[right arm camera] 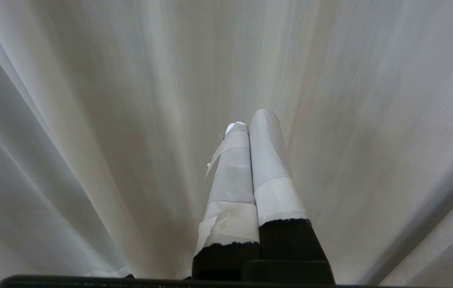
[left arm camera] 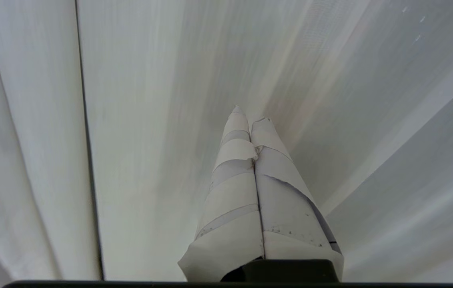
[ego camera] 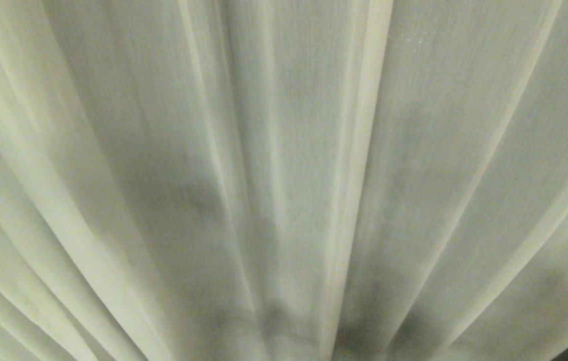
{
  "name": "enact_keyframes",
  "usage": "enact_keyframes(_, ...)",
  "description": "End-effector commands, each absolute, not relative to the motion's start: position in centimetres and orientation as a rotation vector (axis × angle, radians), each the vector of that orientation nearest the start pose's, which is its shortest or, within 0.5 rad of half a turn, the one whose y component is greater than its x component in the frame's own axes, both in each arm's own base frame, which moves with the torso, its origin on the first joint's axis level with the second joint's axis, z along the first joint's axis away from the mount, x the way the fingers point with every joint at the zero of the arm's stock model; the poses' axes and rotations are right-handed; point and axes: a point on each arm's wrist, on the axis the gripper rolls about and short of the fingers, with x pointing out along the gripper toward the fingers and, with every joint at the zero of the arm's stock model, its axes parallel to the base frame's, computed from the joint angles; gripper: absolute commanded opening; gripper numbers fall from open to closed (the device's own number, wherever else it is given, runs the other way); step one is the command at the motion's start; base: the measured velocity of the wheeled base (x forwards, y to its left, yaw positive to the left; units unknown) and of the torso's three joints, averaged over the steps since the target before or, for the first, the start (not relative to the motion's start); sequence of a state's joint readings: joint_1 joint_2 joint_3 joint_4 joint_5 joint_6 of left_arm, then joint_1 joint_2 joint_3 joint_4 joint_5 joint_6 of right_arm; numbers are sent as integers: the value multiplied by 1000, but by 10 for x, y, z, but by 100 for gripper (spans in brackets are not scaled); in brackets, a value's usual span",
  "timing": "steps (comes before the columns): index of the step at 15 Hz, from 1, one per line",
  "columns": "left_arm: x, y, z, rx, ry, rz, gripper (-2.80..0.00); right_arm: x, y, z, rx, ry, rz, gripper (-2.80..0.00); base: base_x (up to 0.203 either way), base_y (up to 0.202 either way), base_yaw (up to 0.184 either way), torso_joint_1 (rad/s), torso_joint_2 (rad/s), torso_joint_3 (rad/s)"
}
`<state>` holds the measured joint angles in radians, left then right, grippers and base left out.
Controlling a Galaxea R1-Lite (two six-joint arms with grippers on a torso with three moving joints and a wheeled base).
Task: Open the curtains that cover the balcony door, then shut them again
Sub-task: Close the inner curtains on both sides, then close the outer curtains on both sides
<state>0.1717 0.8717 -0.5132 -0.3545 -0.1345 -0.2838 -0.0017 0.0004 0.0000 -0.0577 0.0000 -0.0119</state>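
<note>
- The left gripper point(left arm camera: 249, 114) is seen clenched, its taped fingers point(left arm camera: 232, 188) pressed together with no fabric between them, tips close against the curtains point(left arm camera: 150, 120).
- The right gripper point(right arm camera: 252, 119) is likewise clenched and empty, just before the pleats.
- A dark vertical edge point(left arm camera: 86, 140) is seen between two folds.
- The head view is filled by the curtains point(ego camera: 284, 150); little free room is left.

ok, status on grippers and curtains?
Left gripper shut, tips at curtains. Right gripper shut, empty. Curtains drawn, door hidden.
</note>
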Motion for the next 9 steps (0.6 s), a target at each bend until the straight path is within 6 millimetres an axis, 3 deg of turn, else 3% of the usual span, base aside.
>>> enact_keyframes(1,90,13,227,-266,16,39,-280,-23,0,81,-12,-58,-2,-280,0,0,0,0,0,0)
enact_keyframes(4,69,9,202,-238,47,37,-280,-23,0,81,-12,-58,-2,-280,0,0,0,0,0,0)
enact_keyframes(9,37,0,144,-180,128,-36,-280,-23,0,81,-12,-58,-2,-280,0,0,0,0,0,0)
